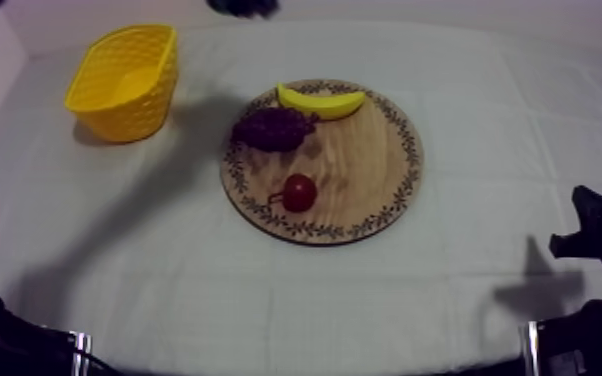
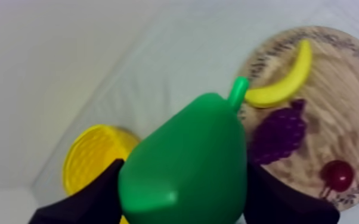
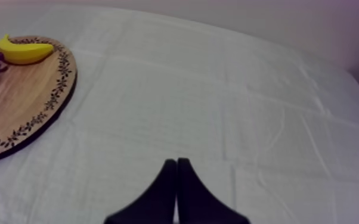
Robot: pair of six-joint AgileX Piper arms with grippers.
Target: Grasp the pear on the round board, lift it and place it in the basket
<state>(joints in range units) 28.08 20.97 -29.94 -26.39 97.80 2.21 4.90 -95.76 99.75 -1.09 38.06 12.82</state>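
The left gripper [image 2: 185, 170] pinches the smooth green toy pear [image 2: 188, 134] aloft, between the woven yellow basket [image 2: 89, 158] at far left and the round wooden board [image 2: 337, 119]. The right gripper [image 3: 176, 162], fingers pressed together, hangs over the grey-white cloth [image 3: 217, 107] at right.

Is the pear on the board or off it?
Off. The left gripper is shut on the pear, up in the air, apart from the board.

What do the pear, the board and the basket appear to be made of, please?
The pear looks like smooth moulded plastic: even green with a soft sheen. The board looks like wood: grain lines show, with a dark pattern round the rim. The basket is probably plastic too: uniform yellow lattice walls.
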